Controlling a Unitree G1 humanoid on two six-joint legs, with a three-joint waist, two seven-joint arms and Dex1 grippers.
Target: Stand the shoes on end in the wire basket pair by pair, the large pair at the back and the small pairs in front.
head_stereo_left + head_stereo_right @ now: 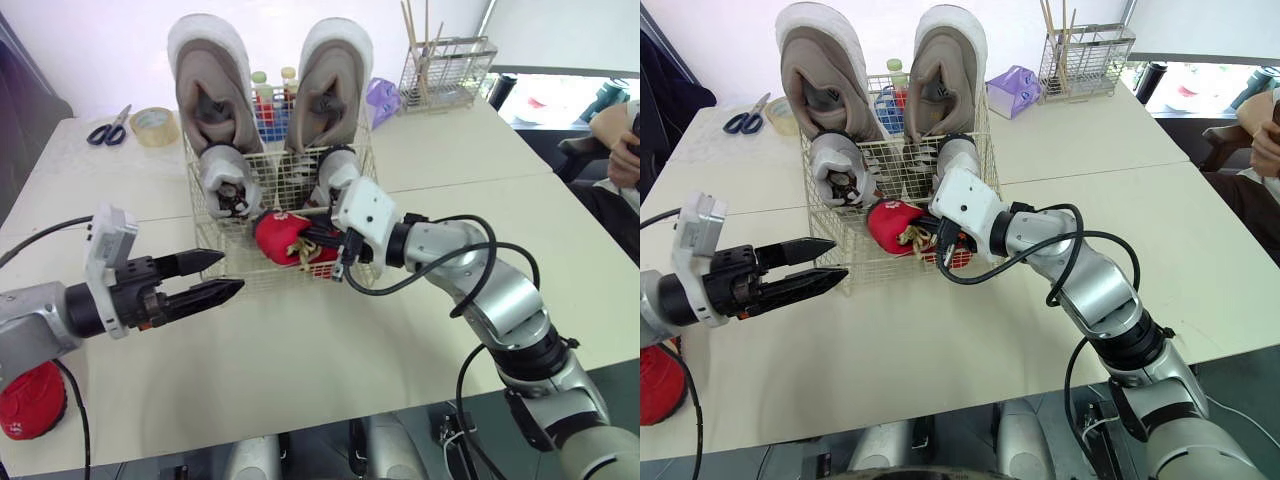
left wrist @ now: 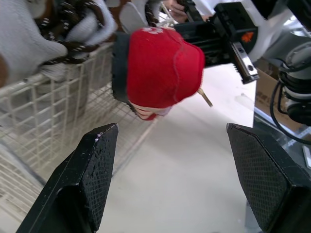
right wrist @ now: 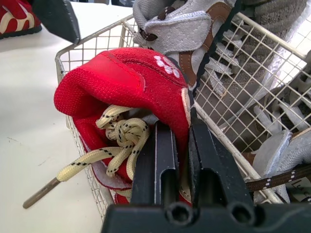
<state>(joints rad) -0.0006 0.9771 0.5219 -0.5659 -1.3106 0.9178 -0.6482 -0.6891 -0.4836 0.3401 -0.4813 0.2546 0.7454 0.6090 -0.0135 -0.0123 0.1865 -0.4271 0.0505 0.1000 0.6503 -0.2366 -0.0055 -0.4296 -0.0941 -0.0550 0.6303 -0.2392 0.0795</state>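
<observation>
A wire basket [image 1: 268, 276] stands mid-table. Two large beige shoes [image 1: 212, 85] [image 1: 335, 85] stand on end along its back. Two small grey shoes [image 1: 228, 180] [image 1: 336, 170] stand in front of them. My right gripper [image 1: 335, 250] is shut on a small red shoe [image 1: 285, 240] by its heel collar [image 3: 182, 111], holding it at the basket's front rim with cream laces [image 3: 119, 138] dangling. My left gripper [image 1: 215, 276] hovers open over the table just left of the basket front, its fingers [image 2: 97, 165] pointing at the red shoe. A second red shoe [image 1: 30, 400] lies near the table's front left edge.
Scissors [image 1: 108, 127] and a tape roll [image 1: 154, 126] lie at the back left. Bottles [image 1: 270, 95] stand behind the basket, with a purple pack [image 1: 382, 100] and a wire rack of sticks [image 1: 447, 72] at the back right. A person [image 1: 615, 140] sits at the far right.
</observation>
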